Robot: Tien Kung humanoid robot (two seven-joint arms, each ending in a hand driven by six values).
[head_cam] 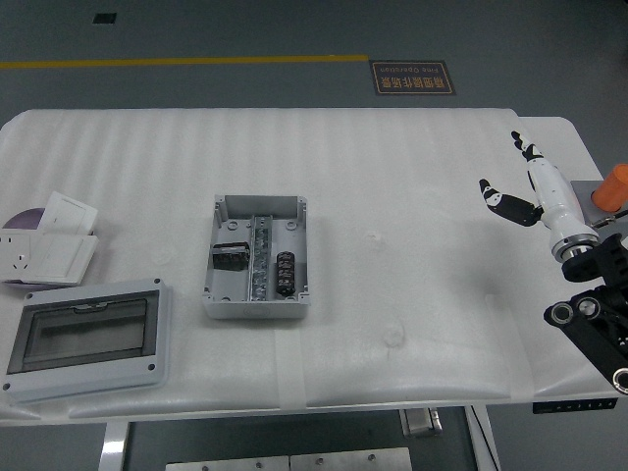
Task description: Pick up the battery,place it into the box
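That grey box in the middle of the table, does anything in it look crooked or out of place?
Yes. In the open grey box, a small black part lies tilted in the left compartment, not squared like the black block on the right. Nothing looks spilled or broken.

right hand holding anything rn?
No. The right hand is empty, fingers spread, near the table's right edge, well away from the grey box.

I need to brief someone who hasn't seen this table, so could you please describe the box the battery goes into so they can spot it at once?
On the white table, look just left of centre: the open grey box sits there with no lid, showing a metal rail and black parts inside. Its neighbour at the near left corner, the grey enclosure, is closed by a dark window.
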